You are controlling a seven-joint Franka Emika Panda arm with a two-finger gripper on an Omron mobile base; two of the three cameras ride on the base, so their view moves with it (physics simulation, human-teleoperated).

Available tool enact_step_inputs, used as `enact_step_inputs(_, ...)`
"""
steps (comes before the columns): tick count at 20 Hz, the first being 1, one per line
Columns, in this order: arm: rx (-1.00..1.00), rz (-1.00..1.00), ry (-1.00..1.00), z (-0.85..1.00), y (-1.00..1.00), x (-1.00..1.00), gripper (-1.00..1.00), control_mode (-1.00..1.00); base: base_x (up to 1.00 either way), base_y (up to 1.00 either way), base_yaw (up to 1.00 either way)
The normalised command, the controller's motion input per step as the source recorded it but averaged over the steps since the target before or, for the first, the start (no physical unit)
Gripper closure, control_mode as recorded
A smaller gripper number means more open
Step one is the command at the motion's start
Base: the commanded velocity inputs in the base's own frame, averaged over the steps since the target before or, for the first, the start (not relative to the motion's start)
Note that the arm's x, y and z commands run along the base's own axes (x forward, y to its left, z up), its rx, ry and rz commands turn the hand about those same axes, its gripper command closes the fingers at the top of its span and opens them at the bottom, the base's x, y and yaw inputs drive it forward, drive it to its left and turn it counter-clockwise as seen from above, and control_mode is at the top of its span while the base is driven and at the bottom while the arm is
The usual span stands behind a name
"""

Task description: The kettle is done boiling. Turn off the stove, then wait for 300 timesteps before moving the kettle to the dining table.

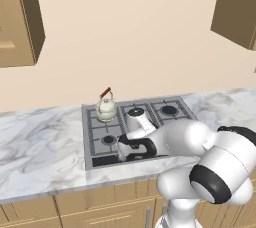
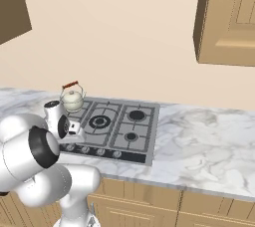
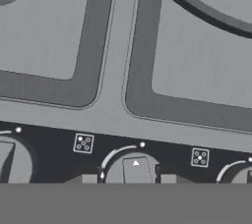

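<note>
The cream-white kettle stands upright on the stove's back left burner, its wooden handle bar raised. My gripper points down at the front knob row, well in front of the kettle. In the hand view its two fingertips press against either side of a round grey knob with a white triangle mark. The gripper is shut on this knob. The dining table is out of view.
Neighbouring knobs sit close on both sides of the gripped one. Black grates lie just beyond the knob strip. Marbled counter spreads either side of the cooktop; wooden wall cabinets hang above.
</note>
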Motion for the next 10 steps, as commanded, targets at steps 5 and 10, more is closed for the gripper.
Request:
enact_step_inputs(5, 0.07, -0.27, 0.0, -0.09, -0.09, -0.16, 1.0, -1.0, 0.0, 0.0, 0.0)
enact_step_inputs(10, 0.07, -0.26, 0.0, -0.1, -0.11, -0.16, 1.0, -1.0, 0.0, 0.0, 0.0)
